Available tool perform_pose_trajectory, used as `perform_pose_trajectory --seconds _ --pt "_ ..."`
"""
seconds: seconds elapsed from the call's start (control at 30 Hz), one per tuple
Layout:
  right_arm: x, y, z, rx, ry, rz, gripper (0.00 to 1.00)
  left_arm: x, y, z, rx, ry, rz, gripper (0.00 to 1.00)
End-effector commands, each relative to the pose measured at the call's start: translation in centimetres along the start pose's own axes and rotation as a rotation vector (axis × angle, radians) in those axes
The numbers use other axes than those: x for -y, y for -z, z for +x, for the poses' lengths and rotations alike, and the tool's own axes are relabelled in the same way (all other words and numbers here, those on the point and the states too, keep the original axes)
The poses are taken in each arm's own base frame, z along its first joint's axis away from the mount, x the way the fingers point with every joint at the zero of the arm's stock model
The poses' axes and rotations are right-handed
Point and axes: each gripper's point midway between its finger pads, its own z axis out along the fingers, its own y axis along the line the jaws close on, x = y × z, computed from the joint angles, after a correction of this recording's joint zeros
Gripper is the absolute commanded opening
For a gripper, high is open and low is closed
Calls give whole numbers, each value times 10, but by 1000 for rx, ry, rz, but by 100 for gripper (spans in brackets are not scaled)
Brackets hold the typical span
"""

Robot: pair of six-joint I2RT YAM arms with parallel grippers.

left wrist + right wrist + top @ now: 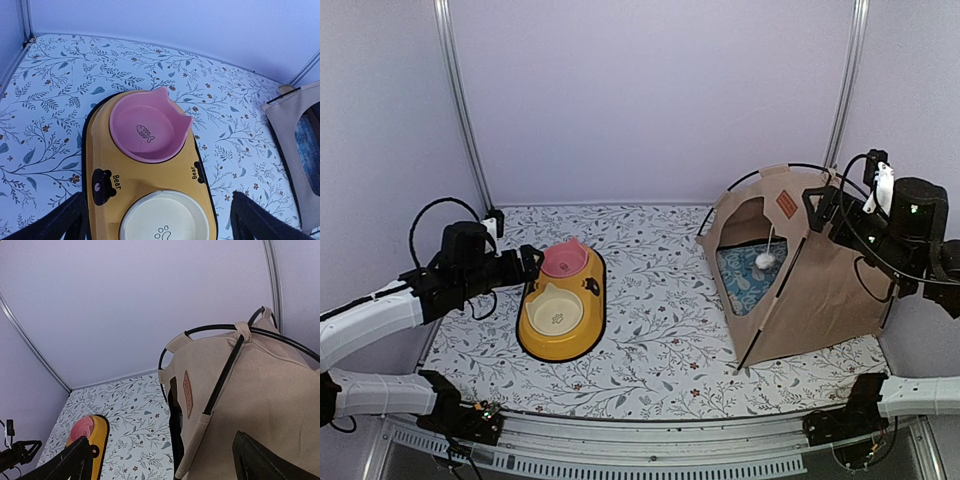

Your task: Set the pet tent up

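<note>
Already upright, the tent (810,270) could tip if the released right gripper (815,205) snags a pole (225,371); the left gripper (532,262) is released too.

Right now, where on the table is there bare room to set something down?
The widest free patch of the table lies between the yellow bowl tray and the pet tent, front to back. A narrower strip runs behind the tray. Crowded: the tray's left side, by the left gripper, and around the tent.

Pet tent (290,130) mostly outside left wrist view
</note>
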Motion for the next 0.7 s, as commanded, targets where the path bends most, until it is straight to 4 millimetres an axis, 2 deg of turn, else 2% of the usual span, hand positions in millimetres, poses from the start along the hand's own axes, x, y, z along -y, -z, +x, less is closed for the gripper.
perform_pose_trajectory --seconds 0.0,0.1,0.17,0.37,0.47,0.53,0.67 --pt "38 2 26 -33 -27 113 99 3 7 -17 52 5 20 99" --pt "53 4 36 -43 -58 122 99 2 9 -18 54 5 19 99" --pt "57 1 41 -58 -73 122 99 2 10 -18 55 5 19 99" --pt "30 -23 40 -100 -52 77 99 2 9 -18 50 0 19 99" --pt "28 -36 44 -128 -17 114 98 0 12 -19 56 2 14 99" --pt "32 -41 48 -148 -9 144 89 -1 13 -20 63 3 12 99" --pt "31 -43 48 -153 -12 160 58 -2 16 -21 69 8 12 99"
